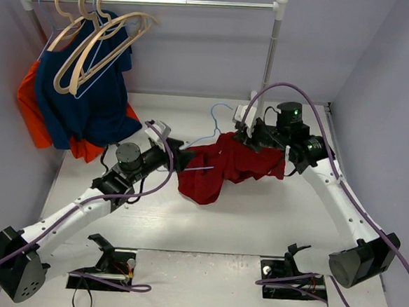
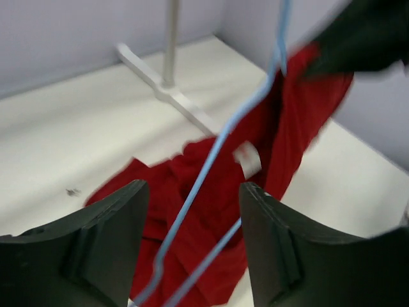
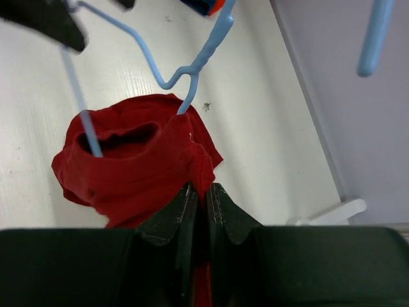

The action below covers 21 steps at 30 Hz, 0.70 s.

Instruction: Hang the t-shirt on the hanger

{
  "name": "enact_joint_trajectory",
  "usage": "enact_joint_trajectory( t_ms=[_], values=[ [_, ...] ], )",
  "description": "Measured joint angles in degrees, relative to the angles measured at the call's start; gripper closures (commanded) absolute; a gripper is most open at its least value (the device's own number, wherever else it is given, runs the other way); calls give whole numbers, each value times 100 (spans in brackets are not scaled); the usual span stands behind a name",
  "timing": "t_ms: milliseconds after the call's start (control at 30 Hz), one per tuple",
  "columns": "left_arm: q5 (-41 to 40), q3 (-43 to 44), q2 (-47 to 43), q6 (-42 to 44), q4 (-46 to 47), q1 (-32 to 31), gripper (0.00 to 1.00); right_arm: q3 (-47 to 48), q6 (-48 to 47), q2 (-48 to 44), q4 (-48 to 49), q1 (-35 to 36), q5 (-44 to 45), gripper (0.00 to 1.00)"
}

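- Top view: the dark red short-sleeved cloth t-shirt (image 1: pixel 213 175) hangs bunched between the two arms, and its lower part seems to rest on the white surface (image 1: pixel 255 227). The right claw (image 1: pixel 246 137) grips its upper edge. The left claw (image 1: pixel 178 159) sits on the other side, at one end of the thin light-blue wire hanger (image 1: pixel 200 169), whose slim hook rises behind the shirt. A navy shirt (image 1: pixel 88 110), an orange garment (image 1: pixel 27 106) and pale wooden hangers (image 1: pixel 92 54) hang on the rail (image 1: pixel 166 3) at the back, close together.
- Left wrist view: this claw's jaws stand apart, with the bent corner of the wire running between them. I cannot see either pad pressing on it. The cloth is soft, limp and deeply folded, and a small white label (image 2: pixel 247 158) shows just beside the wire.
- Right wrist view: the jaws are together, clamped on a fold of red cloth by the collar. One arm of the wire passes down into the open neck hole (image 3: pixel 118 139); the other seems to go behind the collar.
- Judgement: the step in hand looks like threading the hanger through the neck. To do it well, the right claw should hold the collar taut and open while the wire corner slides in under the shoulder. The smooth, thin wire can slip and the limp knit can bunch on the corner, so slow moves suit best.
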Motion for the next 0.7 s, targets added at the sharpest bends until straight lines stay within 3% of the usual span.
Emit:
enact_joint_trajectory(
  t_ms=[33, 200, 367, 533, 700],
  values=[
    [-260, 210, -13, -31, -157, 0, 37, -177, 61, -122, 149, 98, 129, 100],
    [-1311, 831, -291, -404, -835, 0, 36, -719, 221, -487, 800, 382, 763, 100],
    [-2135, 955, -584, -1427, -1622, -2, 36, -881, 262, -638, 1357, 522, 1580, 100],
    [-2511, 758, -551, -2459, -2168, -22, 36, -1049, 254, -715, 1705, 767, 2159, 100],
    [-2579, 549, -17, -3193, -2096, -83, 36, -1088, 254, -715, 1762, 951, 2437, 100]
  ],
)
